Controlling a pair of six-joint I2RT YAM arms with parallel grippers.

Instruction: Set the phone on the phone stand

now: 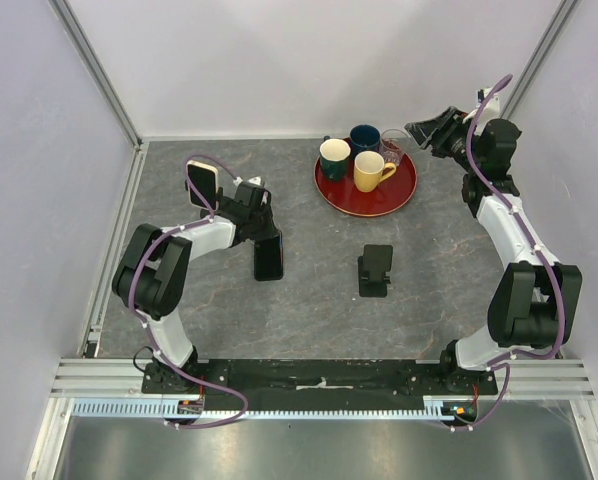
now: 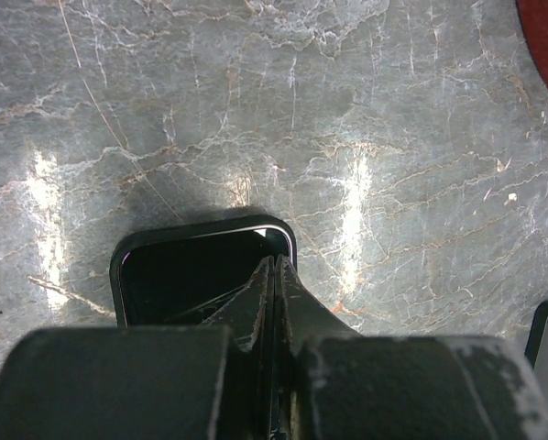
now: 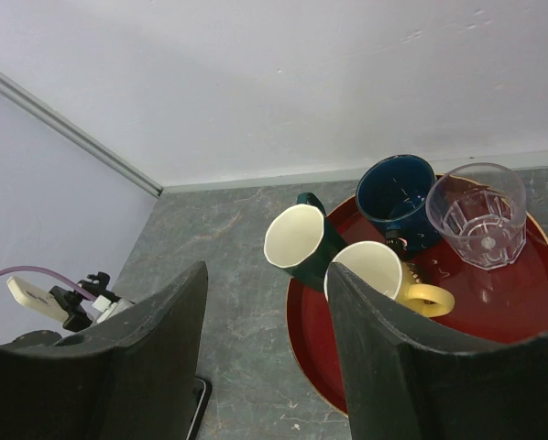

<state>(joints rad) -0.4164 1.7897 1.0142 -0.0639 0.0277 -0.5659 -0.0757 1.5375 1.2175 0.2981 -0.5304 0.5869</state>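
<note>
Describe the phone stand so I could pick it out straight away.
Find the red tray of mugs at the far side of the table. Just nearer than it, mid-table, is the stand: small, black, alone. Unlike the black phone to its left, lying at the left gripper's fingertips, it has no gripper beside it.

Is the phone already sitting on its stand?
No, the phone lies flat on the table, apart from the phone stand.
</note>
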